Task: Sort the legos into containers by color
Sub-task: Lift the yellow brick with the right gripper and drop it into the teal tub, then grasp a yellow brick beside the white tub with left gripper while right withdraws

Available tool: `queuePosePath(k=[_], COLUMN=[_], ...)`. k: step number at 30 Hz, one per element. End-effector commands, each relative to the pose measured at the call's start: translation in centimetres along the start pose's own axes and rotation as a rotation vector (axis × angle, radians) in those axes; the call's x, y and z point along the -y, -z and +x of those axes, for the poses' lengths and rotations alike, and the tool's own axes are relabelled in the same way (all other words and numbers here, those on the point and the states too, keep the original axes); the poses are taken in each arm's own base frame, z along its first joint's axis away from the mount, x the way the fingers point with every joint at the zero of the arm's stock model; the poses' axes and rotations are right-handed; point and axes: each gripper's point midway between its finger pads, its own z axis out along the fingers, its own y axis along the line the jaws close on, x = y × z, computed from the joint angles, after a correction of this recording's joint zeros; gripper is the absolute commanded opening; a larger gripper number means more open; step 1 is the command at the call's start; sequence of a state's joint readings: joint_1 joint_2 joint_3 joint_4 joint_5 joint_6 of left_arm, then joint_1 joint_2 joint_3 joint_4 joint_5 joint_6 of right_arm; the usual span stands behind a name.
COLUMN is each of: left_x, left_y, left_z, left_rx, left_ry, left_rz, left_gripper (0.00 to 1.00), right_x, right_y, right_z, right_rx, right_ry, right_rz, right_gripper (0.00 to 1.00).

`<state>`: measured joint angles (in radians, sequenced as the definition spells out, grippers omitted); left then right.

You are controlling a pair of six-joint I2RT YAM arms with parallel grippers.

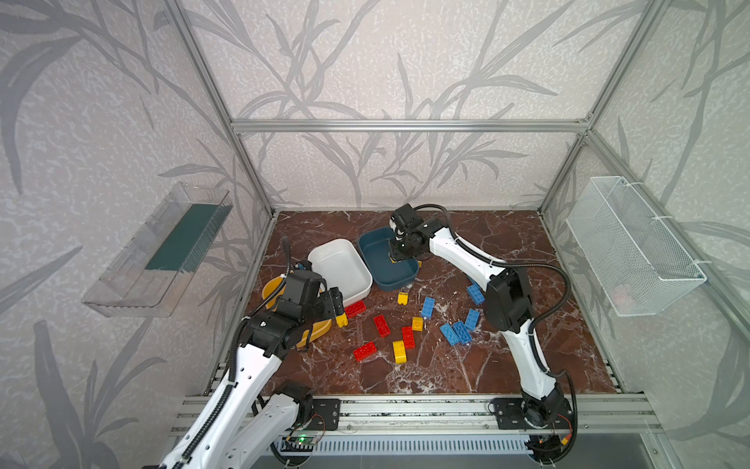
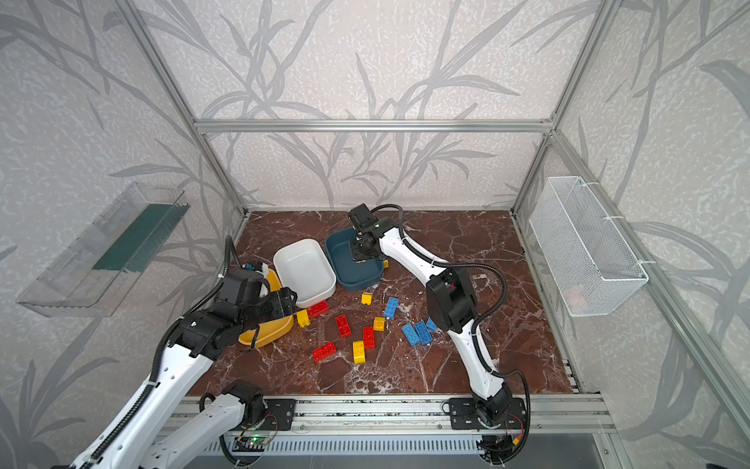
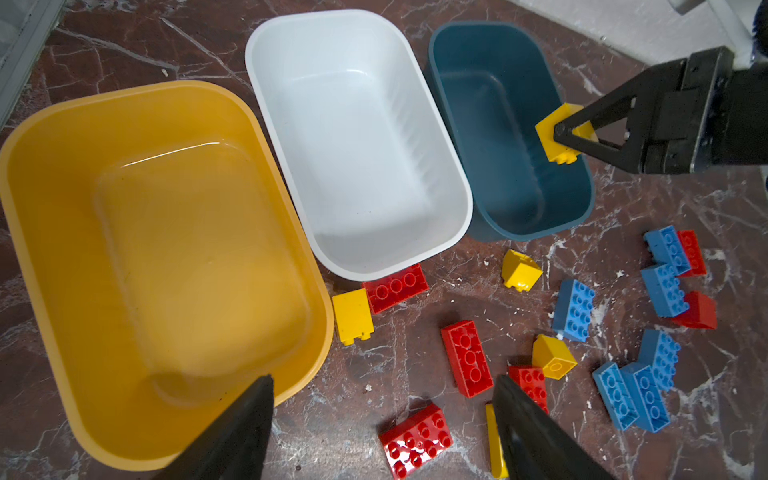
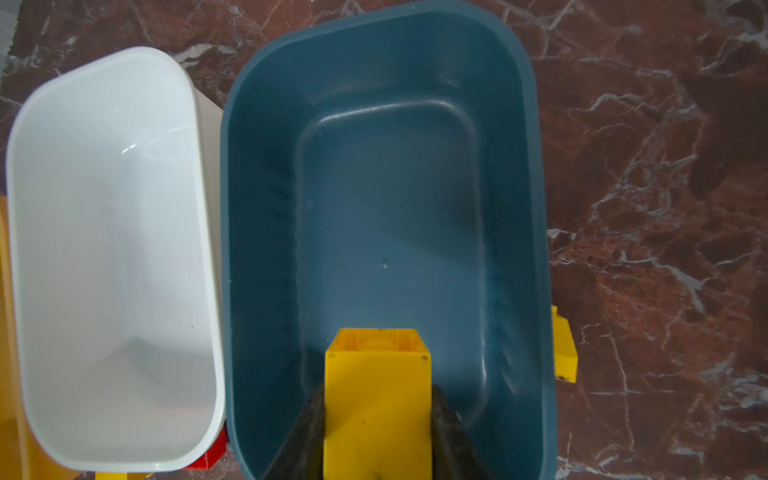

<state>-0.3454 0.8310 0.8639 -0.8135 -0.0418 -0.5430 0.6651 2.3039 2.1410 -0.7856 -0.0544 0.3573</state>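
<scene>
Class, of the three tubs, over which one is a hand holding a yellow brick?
The dark teal tub: the right hand holds a yellow brick over it. No brick hangs over the white tub or mustard tub.

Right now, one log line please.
right gripper: shut on yellow brick over blue tub | left gripper: open, empty | white tub, yellow tub: empty

White tub point(image 1: 341, 270), teal tub point(image 1: 375, 253), mustard tub point(image 3: 62, 208); red, yellow, blue legos point(image 1: 381, 325); red-brown veined table point(image 1: 466, 377)

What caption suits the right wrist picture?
Right gripper holds a yellow studded plastic brick over an empty dark teal plastic tub beside a white plastic tub.
</scene>
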Motion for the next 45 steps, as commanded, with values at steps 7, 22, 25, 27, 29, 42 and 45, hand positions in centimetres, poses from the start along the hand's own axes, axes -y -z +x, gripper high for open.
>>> queuePosePath(k=[7,22,25,27,29,42,45], left_x=[0.1,1.6,1.8,1.9,1.8,-0.4,-0.9], left_y=[-0.3,-1.6,-3.1,-4.2,-5.3,-10.3,-11.1], left_z=[0.9,3.9,5.3,6.2,7.1,8.9,9.1], left_rx=[-0.036,-0.07,-0.086,-0.107,-0.134,-0.183,-0.198], left_ry=[0.031,0.039,0.074,0.078,0.076,0.101,0.132], left_rz=[-0.056,-0.167,-0.175,-0.197,-0.226,-0.447,-0.443], left_gripper=[0.79,0.66,0.63,0.63,0.64,0.75,0.76], right_x=[-0.7,0.4,1.4,2.2,2.9,4.9,4.9], right_y=[1.6,10.9,12.5,12.8,12.9,11.1,10.8], right_z=[-1.0,2.5,4.8,6.7,8.2,12.3,12.4], right_rx=[0.02,0.224,0.285,0.307,0.317,0.32,0.319], right_ry=[0.024,0.032,-0.002,-0.026,-0.043,-0.079,-0.078], right_rz=[-0.01,-0.062,-0.082,-0.088,-0.086,-0.075,-0.077], right_gripper=[0.58,0.65,0.65,0.65,0.65,0.65,0.65])
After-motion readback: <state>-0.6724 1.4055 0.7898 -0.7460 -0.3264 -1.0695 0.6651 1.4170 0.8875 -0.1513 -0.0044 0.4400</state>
